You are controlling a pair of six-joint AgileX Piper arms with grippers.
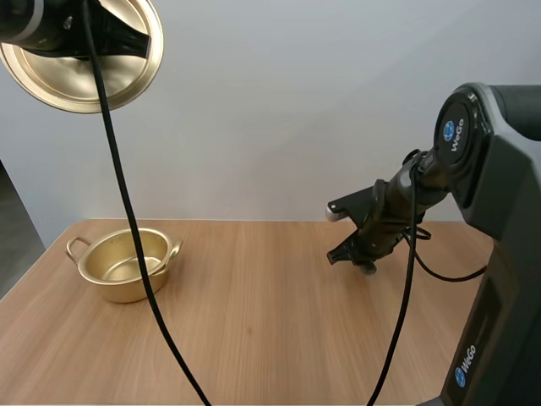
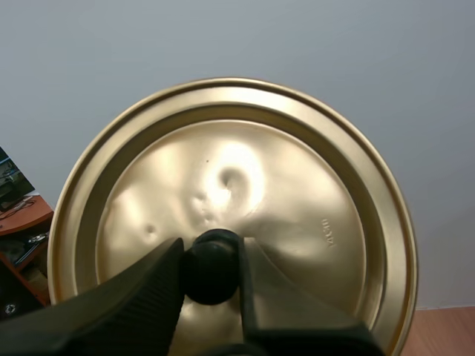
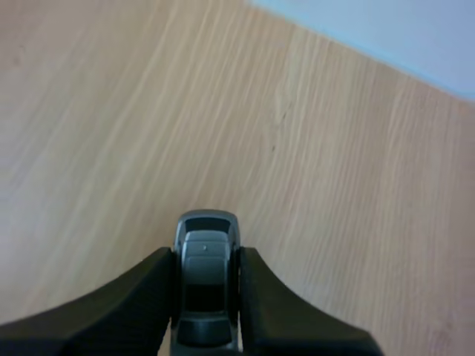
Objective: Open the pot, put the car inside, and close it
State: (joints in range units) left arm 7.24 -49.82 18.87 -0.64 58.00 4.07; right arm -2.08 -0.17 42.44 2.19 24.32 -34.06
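The left gripper (image 2: 210, 251) had its jaws clamped on the black knob (image 2: 212, 276) of the gold lid (image 2: 312, 222), one ribbed finger (image 2: 148, 285) pressing the knob from 9 o'clock and the other from 3 o'clock. The lid's knob side faced the wrist camera, and its centre was dented and shiny. In the high view, the lid hung at about 11 o'clock, well above the table (image 1: 279, 330) and turned nearly on edge.

The right gripper (image 3: 207, 256) had its jaws closed on the small grey car (image 3: 205, 271). The fingers gripped the car's two sides, and its rounded end poked out past the tips toward 12 o'clock. The wood grain of the table ran beneath it. In the high view, the right gripper sat at about 3 o'clock, low over the tabletop with its tips pointing toward 7 o'clock. A small grey shape at the tips was probably the car, though it was hard to make out from there.

The gold pot (image 1: 127, 266) stood upright and uncovered on the table at about 9 o'clock. Its handles were at its own 9 and 3 o'clock, its inside was bare, and it was well apart from the right gripper.
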